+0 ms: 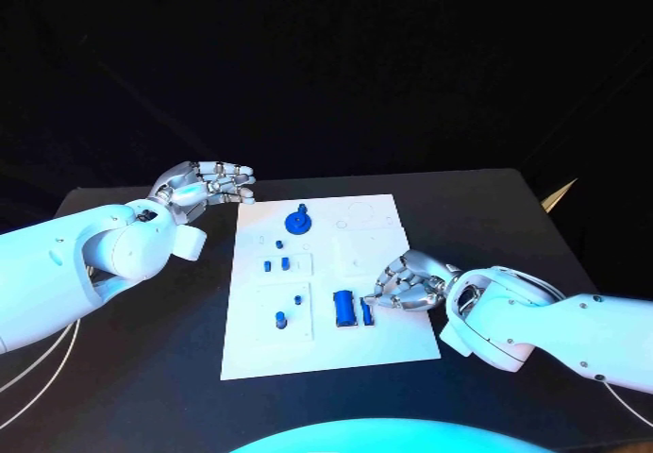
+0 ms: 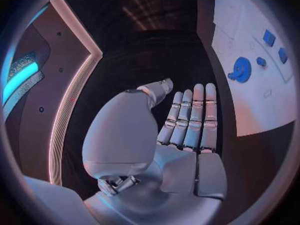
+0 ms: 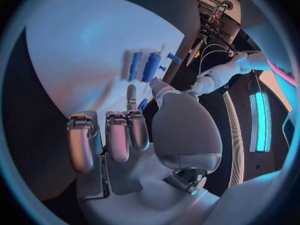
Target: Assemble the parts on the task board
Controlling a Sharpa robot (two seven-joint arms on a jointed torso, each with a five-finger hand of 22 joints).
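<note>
The white task board (image 1: 331, 351) lies mid-table. On it are a blue gear (image 1: 298, 223), small blue parts (image 1: 276, 265) below the gear, one small part (image 1: 282, 320) and two blue bars (image 1: 354, 309). My right hand (image 1: 409, 281) hovers over the board's right edge beside the bars. Its fingers are curled, and nothing sits pinched between thumb and finger. My left hand (image 1: 207, 184) hangs off the board's far left corner, fingers (image 2: 190, 116) straight and side by side, holding nothing. The gear (image 2: 241, 69) lies beside it on the board (image 2: 256, 110).
Bare black table (image 1: 136, 377) surrounds the board on every side. Pale outlines of recesses (image 1: 365, 212) mark the board's far right part. Thin white cables (image 1: 27, 373) trail off the table's near left.
</note>
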